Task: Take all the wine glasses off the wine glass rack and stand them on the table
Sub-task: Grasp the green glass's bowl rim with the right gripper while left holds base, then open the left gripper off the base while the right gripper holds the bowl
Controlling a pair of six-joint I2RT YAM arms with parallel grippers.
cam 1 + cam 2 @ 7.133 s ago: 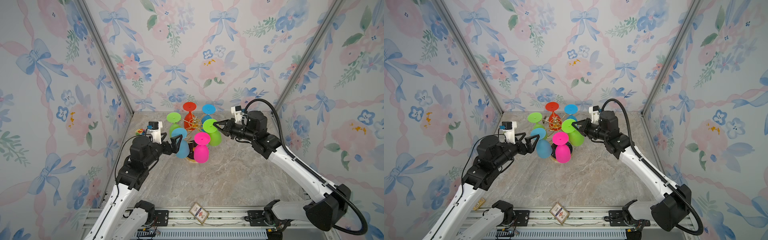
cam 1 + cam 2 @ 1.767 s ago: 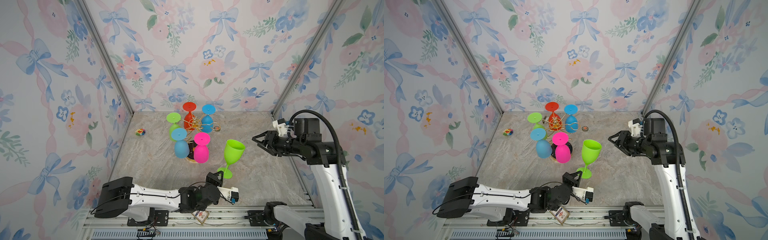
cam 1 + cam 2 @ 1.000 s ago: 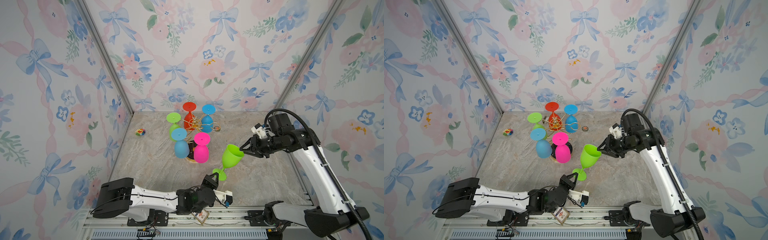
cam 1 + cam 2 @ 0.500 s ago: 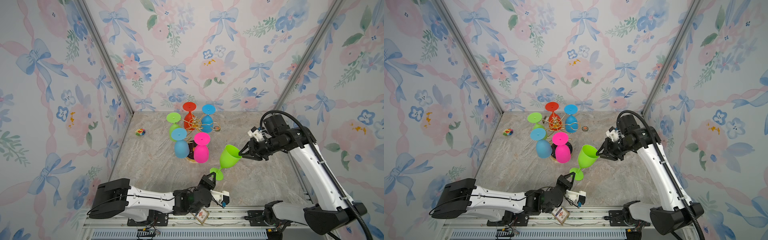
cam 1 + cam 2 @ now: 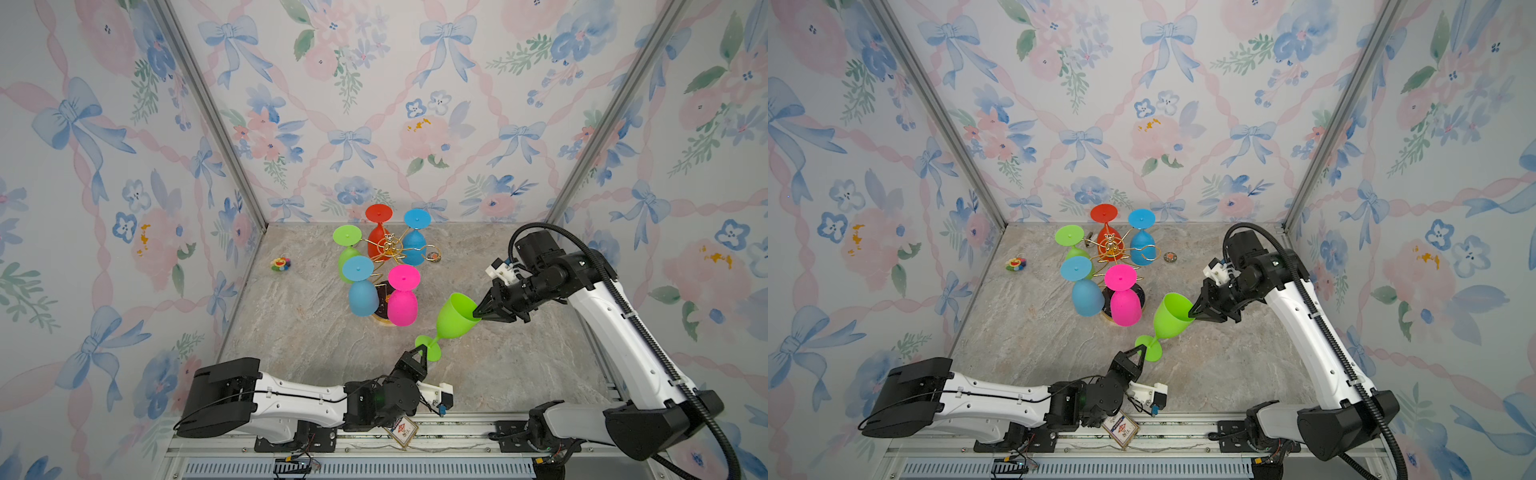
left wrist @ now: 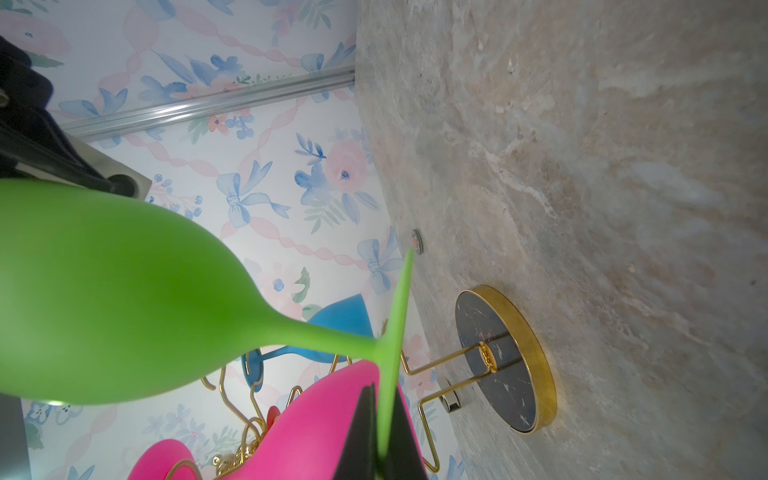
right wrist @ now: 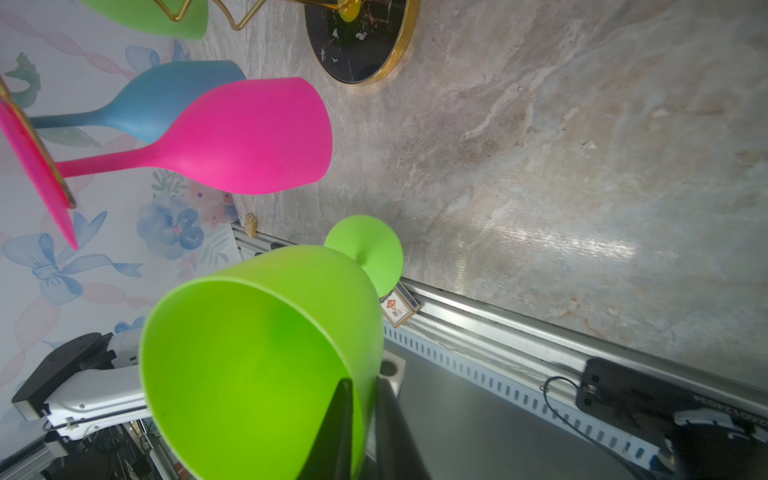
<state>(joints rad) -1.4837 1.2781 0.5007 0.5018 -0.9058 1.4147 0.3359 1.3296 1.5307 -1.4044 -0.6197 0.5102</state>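
**Item 1.** Wine glass (image 5: 455, 318), lime green. It is off the rack (image 5: 390, 248), tilted in the air over the surface (image 5: 519, 365), to the front right of the rack. I see the left hand (image 5: 422, 356) clamped on its foot. The right hand (image 5: 478, 312) is clamped on the bowl rim, one finger inside and one outside.

**Item 2.** Rack, gold wire. I count five hanging upside down:
- red glass (image 5: 377, 246)
- rear blue glass (image 5: 414, 248)
- green glass (image 5: 347, 235)
- front blue glass (image 5: 363, 297)
- pink glass (image 5: 402, 306), nearest the held one but apart from it

**Loose items.**
- Toy (image 5: 280, 263) near the left wall.
- Small disc (image 5: 1170, 257) beside the rack.
- Card packet (image 5: 402, 429) on the front rail.
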